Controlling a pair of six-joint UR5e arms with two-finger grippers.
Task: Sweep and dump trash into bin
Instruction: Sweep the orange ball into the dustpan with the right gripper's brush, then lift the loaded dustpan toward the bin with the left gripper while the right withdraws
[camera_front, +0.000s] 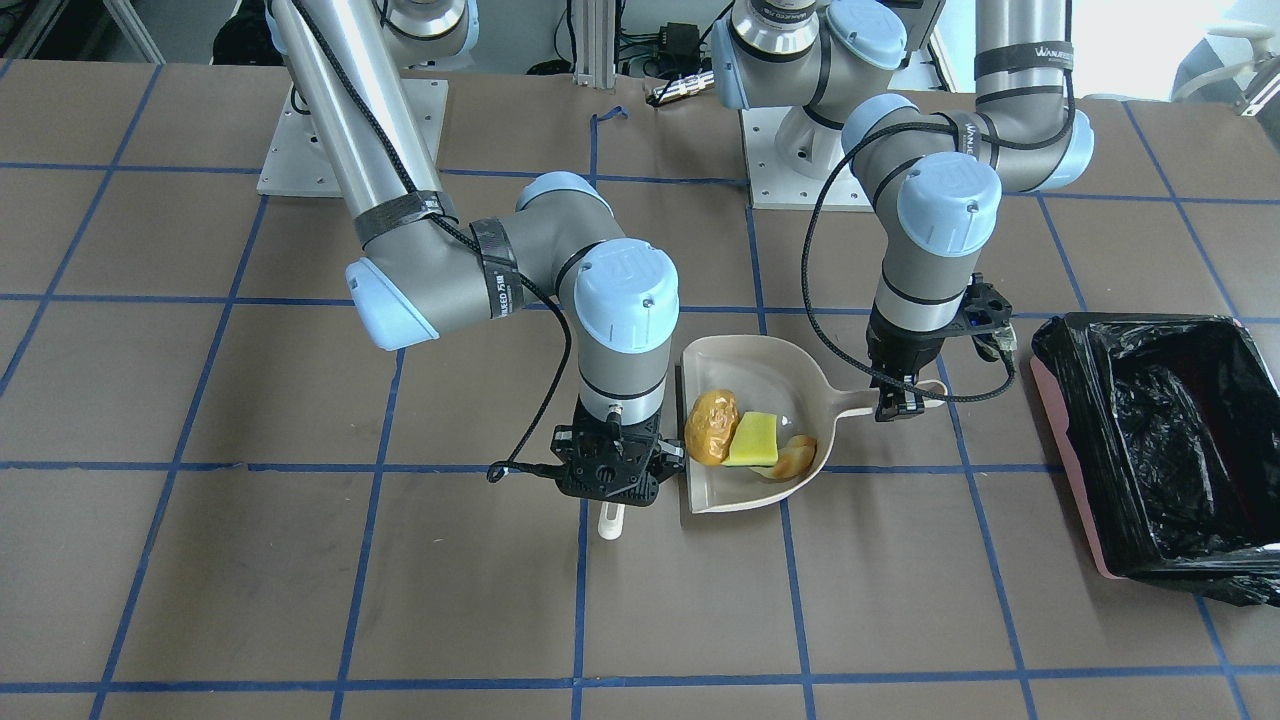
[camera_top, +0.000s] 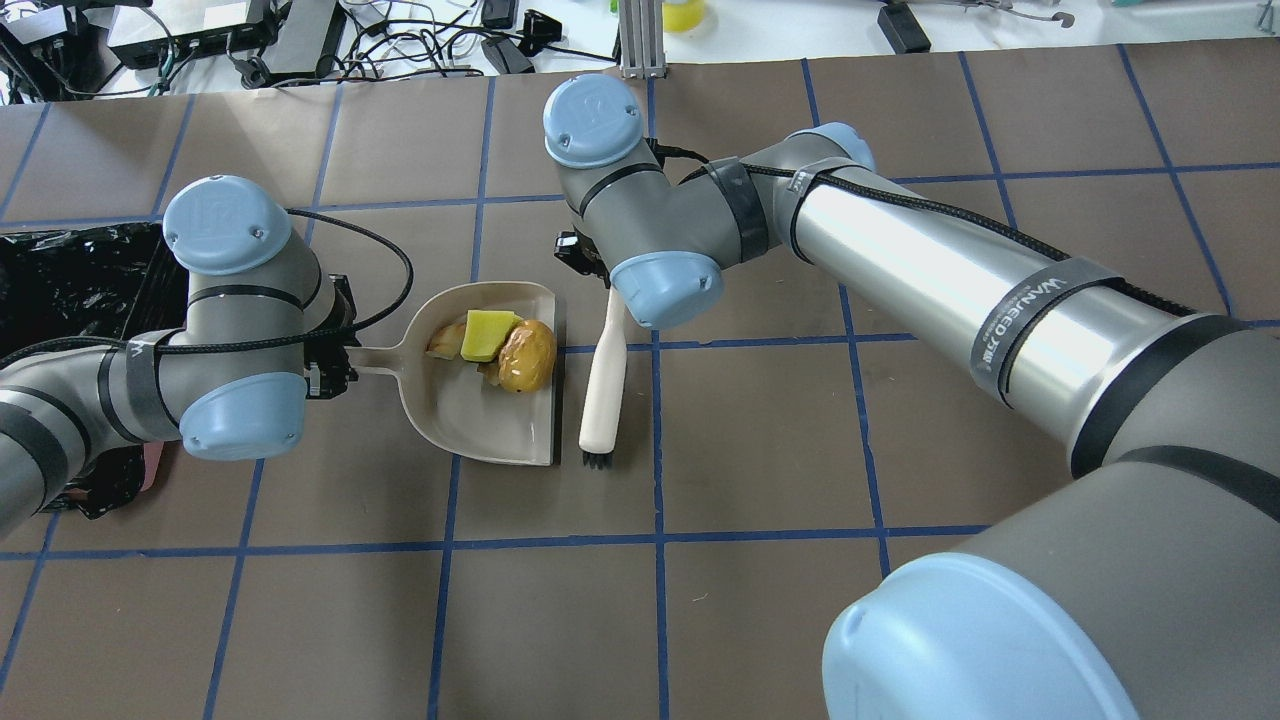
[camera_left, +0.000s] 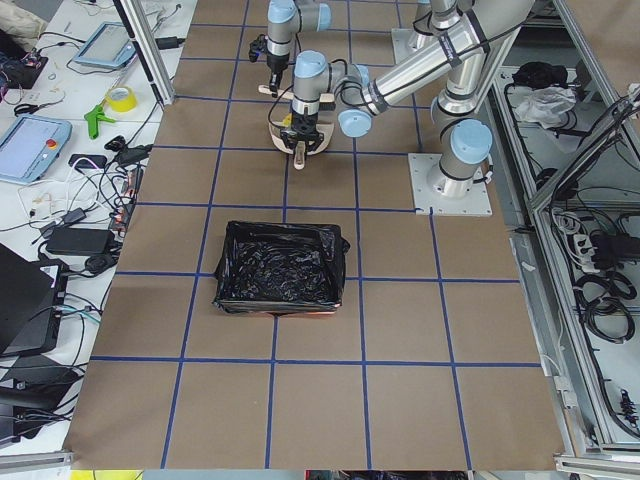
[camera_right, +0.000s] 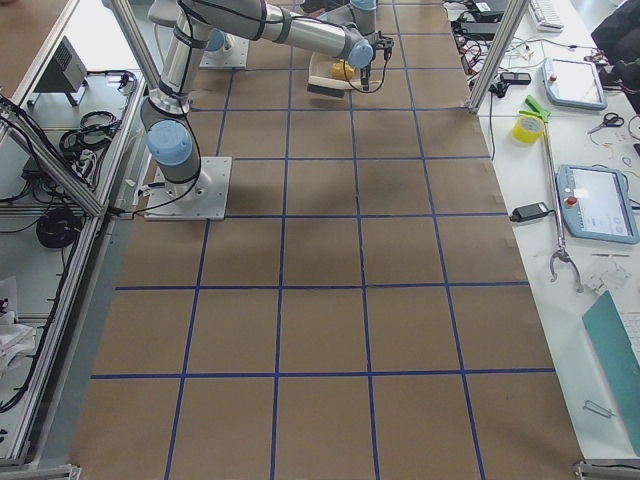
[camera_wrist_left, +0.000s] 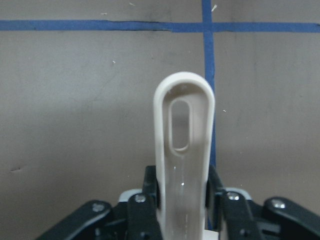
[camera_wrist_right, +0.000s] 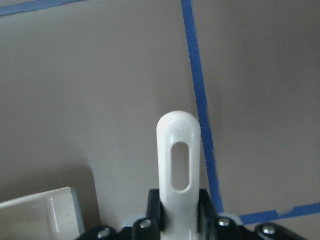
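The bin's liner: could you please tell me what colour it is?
Glossy black. The liner shows best in the exterior front-facing view.

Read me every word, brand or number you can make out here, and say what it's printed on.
"WANJEED", then smaller characters too blurred to read: black fabric strap round the right arm's silver tube.
"WANJEED": matching black strap round the left arm's silver tube.
Raised mark, apparently "UR": pale blue round joint cap.
Grey-framed tablet screen on the side bench: too small to read.

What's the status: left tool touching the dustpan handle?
Touching. Left wrist view: the left tool clamps the handle on both sides, no gap.
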